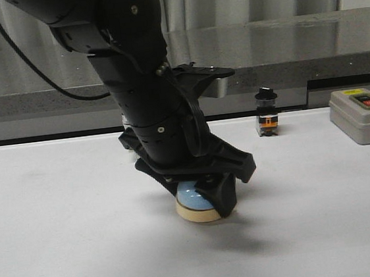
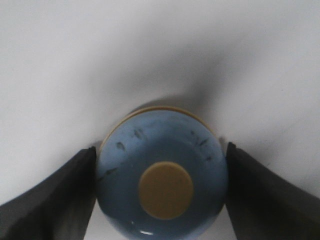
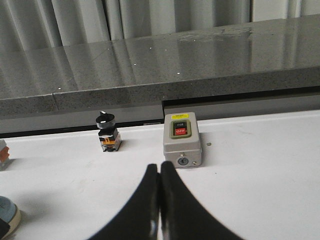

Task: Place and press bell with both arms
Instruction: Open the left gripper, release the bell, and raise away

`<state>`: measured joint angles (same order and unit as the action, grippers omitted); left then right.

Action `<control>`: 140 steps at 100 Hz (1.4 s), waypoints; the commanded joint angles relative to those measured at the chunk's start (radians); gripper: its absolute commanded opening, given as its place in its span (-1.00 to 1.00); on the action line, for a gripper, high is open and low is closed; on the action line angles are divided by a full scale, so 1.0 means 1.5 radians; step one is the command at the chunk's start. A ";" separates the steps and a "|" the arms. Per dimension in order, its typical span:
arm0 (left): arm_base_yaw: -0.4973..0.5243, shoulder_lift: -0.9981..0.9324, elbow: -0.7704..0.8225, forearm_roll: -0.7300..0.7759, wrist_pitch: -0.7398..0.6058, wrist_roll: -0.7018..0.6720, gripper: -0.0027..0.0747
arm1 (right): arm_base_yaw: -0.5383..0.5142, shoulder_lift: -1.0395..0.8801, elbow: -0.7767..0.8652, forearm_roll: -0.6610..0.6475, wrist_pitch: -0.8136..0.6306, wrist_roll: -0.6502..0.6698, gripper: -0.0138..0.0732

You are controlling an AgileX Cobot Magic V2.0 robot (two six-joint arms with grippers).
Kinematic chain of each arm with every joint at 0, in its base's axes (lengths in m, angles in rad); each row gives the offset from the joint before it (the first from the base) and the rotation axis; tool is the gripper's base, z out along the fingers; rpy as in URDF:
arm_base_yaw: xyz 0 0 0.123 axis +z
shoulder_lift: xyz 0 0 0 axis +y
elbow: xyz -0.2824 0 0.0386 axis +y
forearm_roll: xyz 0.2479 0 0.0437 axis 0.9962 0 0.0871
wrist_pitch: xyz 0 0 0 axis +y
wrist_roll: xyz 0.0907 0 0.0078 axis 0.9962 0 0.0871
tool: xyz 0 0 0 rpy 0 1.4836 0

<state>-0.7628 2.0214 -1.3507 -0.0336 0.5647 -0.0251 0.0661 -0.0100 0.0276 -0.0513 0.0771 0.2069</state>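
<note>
The light-blue bell (image 1: 188, 196) with its cream base rests on the white table (image 1: 61, 224) near the middle. My left gripper (image 1: 201, 199) reaches down over it, one finger on each side of the dome. In the left wrist view the black fingers (image 2: 75, 190) touch both sides of the bell (image 2: 162, 150), and the cream button faces up between them. My right gripper (image 3: 160, 167) is shut and empty above the table, and is out of the front view. The bell's edge (image 3: 6, 212) shows at the lower left of the right wrist view.
A grey box with a red button (image 1: 361, 114) stands at the back right and shows in front of my right gripper (image 3: 182, 139). A black-knob selector switch (image 1: 266, 112) stands at the back centre. A grey stone ledge (image 1: 281, 42) runs behind the table.
</note>
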 commanded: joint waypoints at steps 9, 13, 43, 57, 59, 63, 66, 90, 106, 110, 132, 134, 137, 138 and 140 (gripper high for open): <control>-0.006 -0.027 -0.018 -0.004 -0.018 -0.001 0.05 | -0.005 -0.014 -0.012 -0.007 -0.057 -0.002 -0.83; -0.006 -0.027 -0.018 -0.004 -0.018 -0.001 0.16 | -0.005 -0.014 -0.012 -0.007 -0.057 -0.002 -0.83; -0.006 -0.027 -0.018 -0.006 -0.012 -0.001 0.72 | -0.005 -0.014 -0.012 -0.007 -0.057 -0.002 -0.83; -0.006 -0.041 -0.018 -0.006 -0.002 -0.001 0.72 | -0.005 -0.014 -0.012 -0.007 -0.057 -0.002 -0.83; -0.006 -0.044 -0.018 -0.006 -0.002 -0.001 0.72 | -0.005 -0.014 -0.012 -0.007 -0.057 -0.002 -0.83; -0.006 -0.051 -0.018 -0.006 0.002 -0.001 0.72 | -0.005 -0.014 -0.012 -0.007 -0.057 -0.002 -0.83; -0.006 -0.059 -0.018 -0.006 0.004 -0.003 0.72 | -0.005 -0.014 -0.012 -0.007 -0.057 -0.002 -0.83; -0.002 -0.136 -0.018 -0.003 0.061 -0.005 0.72 | -0.005 -0.014 -0.012 -0.007 -0.057 -0.002 -0.83; 0.009 -0.186 -0.018 0.004 0.104 -0.005 0.72 | -0.005 -0.014 -0.012 -0.007 -0.057 -0.002 -0.83; 0.014 -0.200 -0.015 0.006 0.110 -0.005 0.72 | -0.005 -0.014 -0.012 -0.007 -0.057 -0.002 -0.83; 0.063 -0.275 0.033 0.007 0.114 -0.006 0.72 | -0.005 -0.014 -0.012 -0.007 -0.057 -0.002 -0.83; 0.070 -0.280 0.040 0.007 0.114 -0.006 0.72 | -0.005 -0.014 -0.012 -0.007 -0.057 -0.002 -0.83; 0.079 -0.293 0.050 0.007 0.114 -0.006 0.72 | -0.005 -0.014 -0.012 -0.007 -0.057 -0.002 -0.83; 0.084 -0.296 0.053 0.007 0.114 -0.006 0.72 | -0.005 -0.014 -0.012 -0.007 -0.057 -0.002 -0.83; 0.092 -0.304 0.061 0.007 0.113 -0.006 0.72 | -0.005 -0.014 -0.012 -0.007 -0.057 -0.002 -0.83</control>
<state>-0.6602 1.6522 -1.2693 -0.0218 0.7585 -0.0251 0.0661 -0.0100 0.0276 -0.0513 0.0771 0.2069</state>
